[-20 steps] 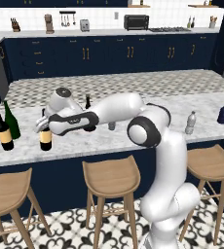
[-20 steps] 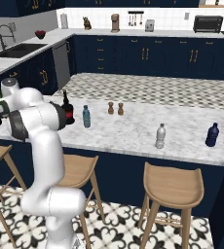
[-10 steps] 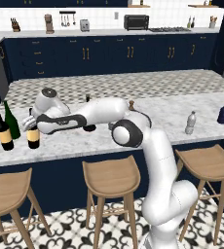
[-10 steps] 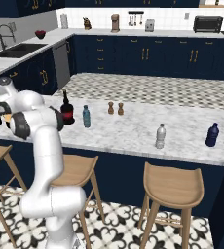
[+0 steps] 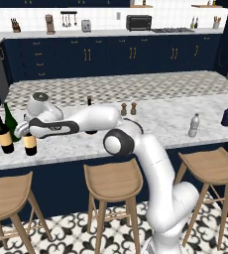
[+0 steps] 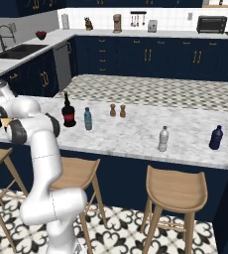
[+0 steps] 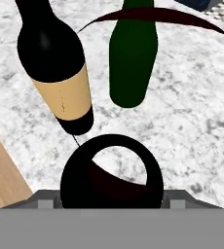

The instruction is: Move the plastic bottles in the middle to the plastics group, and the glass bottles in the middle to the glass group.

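The claw (image 5: pixel 27 135) pinches the upright wine bottle (image 5: pixel 30 144) on the surface (image 5: pixel 155 124), with the glass group (image 5: pixel 6 130) just beside at 9 o'clock.

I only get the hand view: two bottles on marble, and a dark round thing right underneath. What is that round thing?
Observer: The top of a wine bottle with a tan label; the claw grips it up high.
Operator: Any other bottles about?
Observer: A squat bottle with a red band and a small blue bottle stand midway along the counter.
Operator: Is that all?
Observer: No, far to the right stand a clear bottle and a navy bottle.
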{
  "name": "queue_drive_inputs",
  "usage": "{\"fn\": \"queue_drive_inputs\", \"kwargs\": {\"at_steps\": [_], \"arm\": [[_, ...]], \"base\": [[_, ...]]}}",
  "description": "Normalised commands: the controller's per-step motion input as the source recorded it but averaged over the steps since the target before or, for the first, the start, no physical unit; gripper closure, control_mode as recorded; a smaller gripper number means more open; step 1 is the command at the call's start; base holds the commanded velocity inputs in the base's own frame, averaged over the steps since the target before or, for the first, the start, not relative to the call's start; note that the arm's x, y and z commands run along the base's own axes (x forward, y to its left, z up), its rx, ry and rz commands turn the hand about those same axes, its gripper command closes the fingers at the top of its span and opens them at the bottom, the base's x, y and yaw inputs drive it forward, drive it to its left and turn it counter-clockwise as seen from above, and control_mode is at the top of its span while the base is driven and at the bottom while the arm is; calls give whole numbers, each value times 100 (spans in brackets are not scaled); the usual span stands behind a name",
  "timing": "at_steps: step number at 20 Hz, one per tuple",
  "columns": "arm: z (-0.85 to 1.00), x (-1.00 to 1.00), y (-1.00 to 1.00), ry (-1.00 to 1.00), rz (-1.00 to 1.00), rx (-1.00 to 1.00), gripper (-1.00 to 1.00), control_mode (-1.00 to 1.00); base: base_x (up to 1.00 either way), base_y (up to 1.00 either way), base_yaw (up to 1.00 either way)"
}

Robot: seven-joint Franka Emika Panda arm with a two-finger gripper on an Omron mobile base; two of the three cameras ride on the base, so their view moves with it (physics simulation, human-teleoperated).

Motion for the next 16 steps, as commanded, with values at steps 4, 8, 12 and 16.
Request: {"fn": "queue_drive_inputs", "kwargs": {"at_steps": [4, 8, 12, 16], "arm": [[-39, 0, -1, -5, 0, 0, 100, -100], [-30, 0, 0, -1, 0, 0, 100, -100], [-7, 11, 0, -10, 0, 0, 100, -100], [0, 26, 0, -2, 0, 0, 100, -100]], "base": [[0, 0, 0], [0, 0, 0], [0, 0, 0], [0, 0, 0]]}}
